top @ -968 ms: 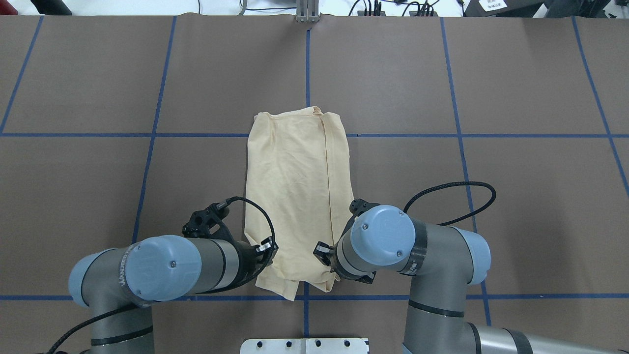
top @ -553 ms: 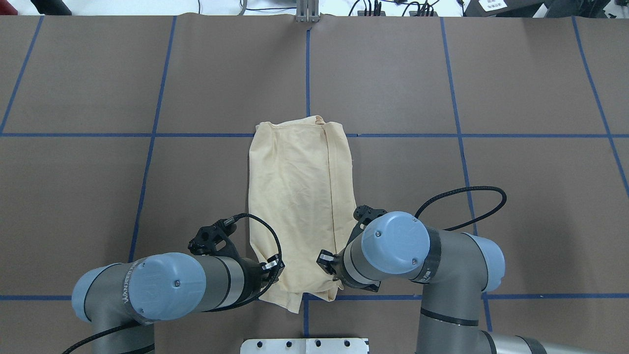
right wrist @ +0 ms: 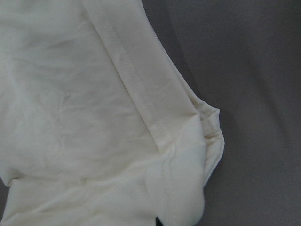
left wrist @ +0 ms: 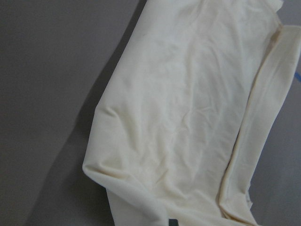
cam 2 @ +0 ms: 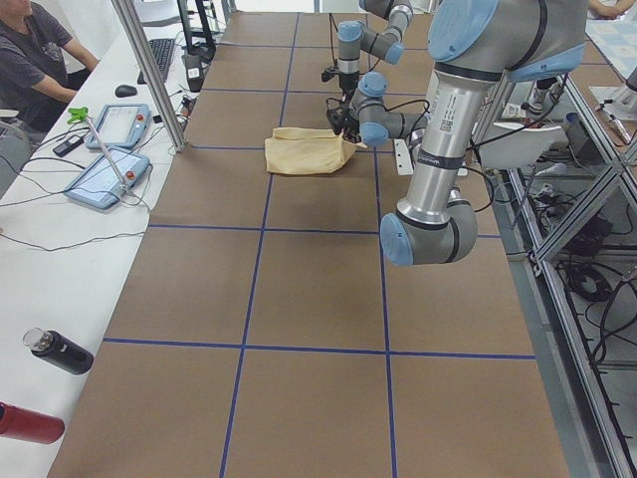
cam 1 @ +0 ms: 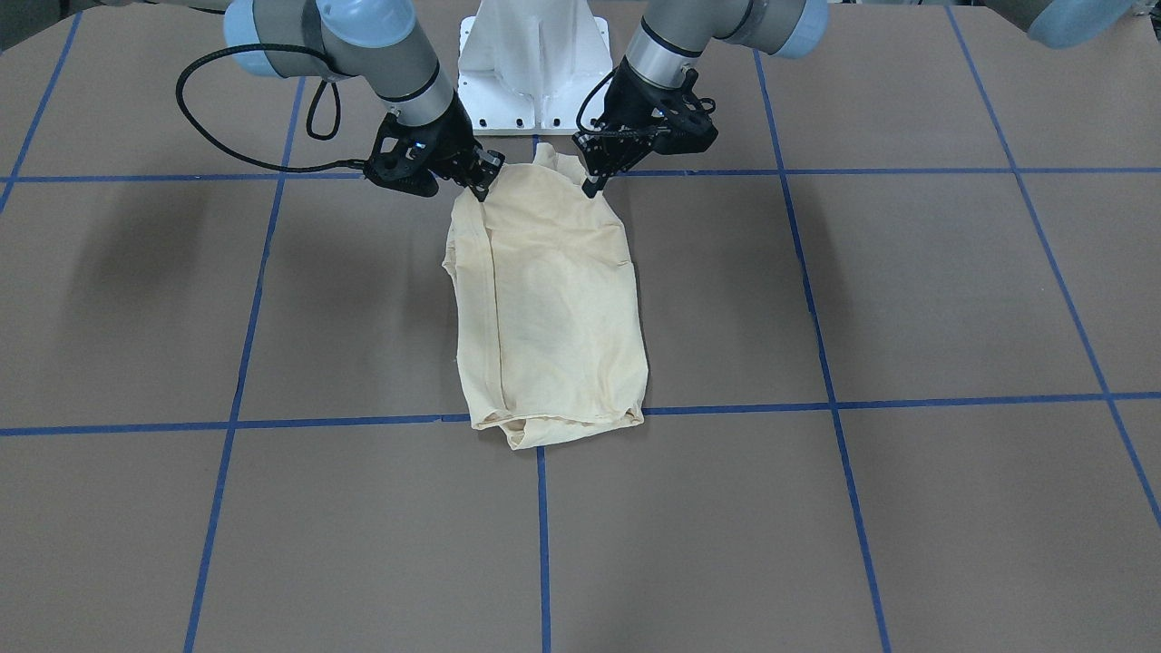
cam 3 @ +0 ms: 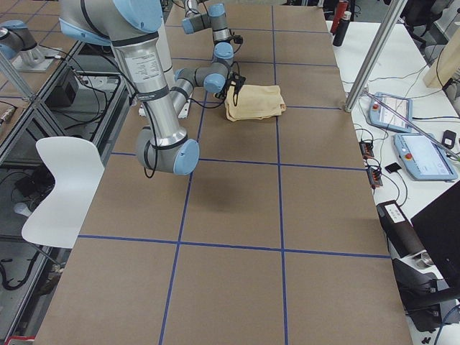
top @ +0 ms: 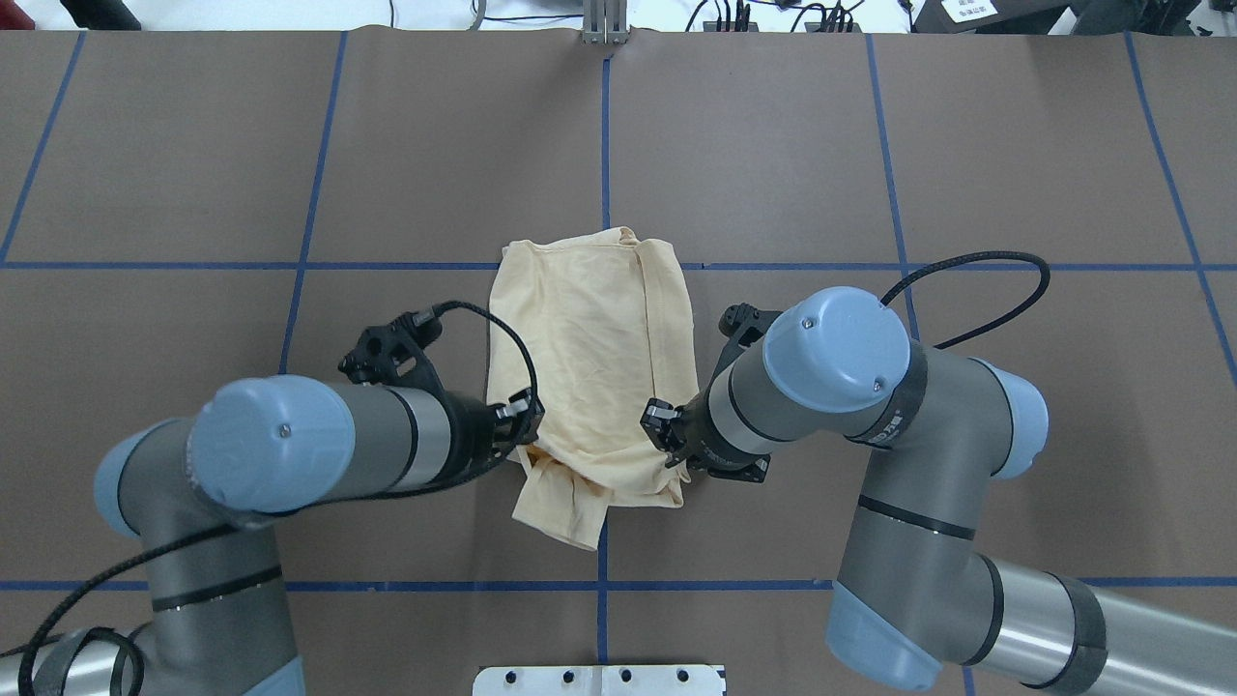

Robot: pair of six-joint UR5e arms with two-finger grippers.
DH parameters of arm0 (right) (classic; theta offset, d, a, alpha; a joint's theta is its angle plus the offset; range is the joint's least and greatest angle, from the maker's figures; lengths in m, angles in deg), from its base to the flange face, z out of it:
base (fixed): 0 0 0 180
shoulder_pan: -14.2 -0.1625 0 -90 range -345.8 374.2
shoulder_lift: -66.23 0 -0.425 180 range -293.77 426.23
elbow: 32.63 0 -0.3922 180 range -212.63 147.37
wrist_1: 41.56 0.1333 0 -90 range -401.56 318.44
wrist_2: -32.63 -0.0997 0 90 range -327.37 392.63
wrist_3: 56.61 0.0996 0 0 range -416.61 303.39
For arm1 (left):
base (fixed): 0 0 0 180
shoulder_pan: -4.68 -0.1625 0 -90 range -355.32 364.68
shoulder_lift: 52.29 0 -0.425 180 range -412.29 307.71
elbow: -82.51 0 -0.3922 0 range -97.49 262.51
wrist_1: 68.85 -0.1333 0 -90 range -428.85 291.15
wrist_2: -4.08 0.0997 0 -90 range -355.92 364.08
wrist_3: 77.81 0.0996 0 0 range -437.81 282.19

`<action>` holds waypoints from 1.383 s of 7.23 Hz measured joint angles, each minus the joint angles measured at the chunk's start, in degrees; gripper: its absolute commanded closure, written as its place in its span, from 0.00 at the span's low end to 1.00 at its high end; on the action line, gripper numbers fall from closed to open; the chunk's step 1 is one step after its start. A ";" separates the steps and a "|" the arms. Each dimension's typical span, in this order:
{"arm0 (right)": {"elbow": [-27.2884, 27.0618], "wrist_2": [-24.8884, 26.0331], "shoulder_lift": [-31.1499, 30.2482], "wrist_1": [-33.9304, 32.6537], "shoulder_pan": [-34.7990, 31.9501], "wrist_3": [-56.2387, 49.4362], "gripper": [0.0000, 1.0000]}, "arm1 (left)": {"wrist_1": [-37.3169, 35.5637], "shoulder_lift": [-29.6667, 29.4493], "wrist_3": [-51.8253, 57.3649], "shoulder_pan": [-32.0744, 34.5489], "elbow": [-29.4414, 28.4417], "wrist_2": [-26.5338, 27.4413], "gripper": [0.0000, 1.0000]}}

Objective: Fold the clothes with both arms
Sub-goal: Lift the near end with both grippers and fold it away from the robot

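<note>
The left pincer (top: 527, 435) and right pincer (top: 669, 447) have lifted the shirt's (top: 589, 338) near end forward.

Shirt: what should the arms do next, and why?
Probably carry the near end of the shirt forward to its far edge, folding it in half: the left gripper and right gripper each pinch a near corner, bunched there, while the rest lies flat.

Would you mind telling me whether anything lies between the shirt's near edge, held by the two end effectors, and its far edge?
Nothing visible does. The left end effector and right end effector hold the near corners of the shirt, whose top is bare up to its far edge.
</note>
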 measured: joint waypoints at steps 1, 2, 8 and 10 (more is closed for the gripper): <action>0.37 -0.04 0.80 -0.01 -1.88 -1.36 1.00 | 0.11 -1.37 2.08 3.70 -1.36 -1.60 1.00; 1.72 -0.06 2.25 -0.05 -4.14 -2.64 1.00 | 0.54 -3.33 3.36 6.52 -4.58 -2.76 1.00; 31.39 -2.84 20.59 6.80 -15.08 -8.83 1.00 | 10.02 -10.32 10.77 14.59 -22.38 -3.43 1.00; 36.06 -2.99 21.43 9.42 -16.12 -10.50 1.00 | 14.90 -13.40 10.86 14.86 -29.39 -3.35 1.00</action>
